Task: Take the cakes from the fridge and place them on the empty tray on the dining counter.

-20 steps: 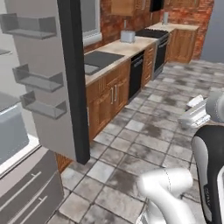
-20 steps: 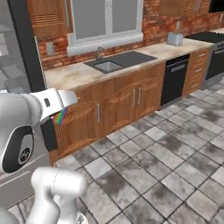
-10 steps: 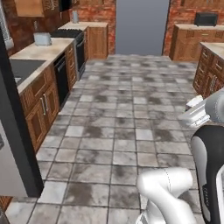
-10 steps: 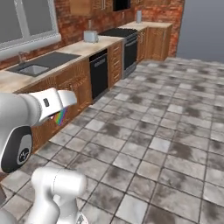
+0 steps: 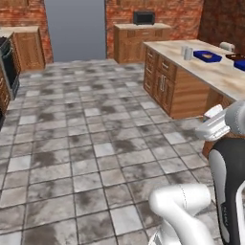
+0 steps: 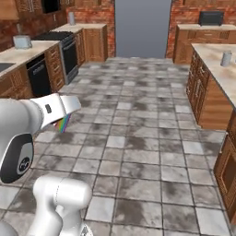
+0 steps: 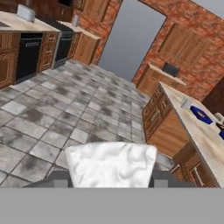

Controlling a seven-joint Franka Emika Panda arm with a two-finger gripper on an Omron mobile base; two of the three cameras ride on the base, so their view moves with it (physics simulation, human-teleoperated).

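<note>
Grey floor tiles [image 5: 95, 143] stretch ahead; the end effector [image 7: 109, 181] is clamped on the rainbow cake [image 7: 111, 164], dining tabletop [image 5: 210, 67] at two o'clock, delivery and second slice pending.

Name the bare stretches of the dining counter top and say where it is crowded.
The dining counter is bare at its near-left end, from the corner up to the grey cup. Beyond, the blue tray and other items by the right edge crowd it.

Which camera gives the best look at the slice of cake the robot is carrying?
The hand view: the white-topped rainbow-layered cake slice sits large between the gripper's jaws. The right base view shows its striped side under the hand.
</note>
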